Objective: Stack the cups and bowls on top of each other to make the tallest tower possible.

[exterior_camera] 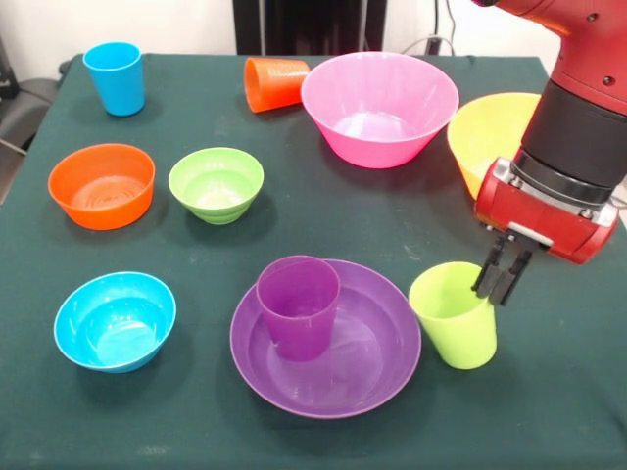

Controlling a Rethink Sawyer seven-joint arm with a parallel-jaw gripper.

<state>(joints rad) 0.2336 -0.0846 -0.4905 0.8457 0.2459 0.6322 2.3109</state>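
Note:
My gripper [502,279] comes down at the right, its jaws nearly closed over the right rim of the lime green cup [453,318], which tilts on the cloth. The purple cup [299,305] stands upright in the wide purple bowl [367,367]. The blue cup [115,78] stands at the far left. The orange cup [274,83] lies on its side beside the large pink bowl [379,108]. The yellow bowl [490,137] is partly hidden behind the arm. The small orange [101,186], green [216,184] and blue [115,320] bowls sit apart on the left. No tower stands.
The table is covered by a dark green cloth [323,220]. The red and black arm [578,127] fills the upper right. The robot's dark pedestal [304,24] stands at the far edge. Open cloth lies between the green bowl and the lime cup.

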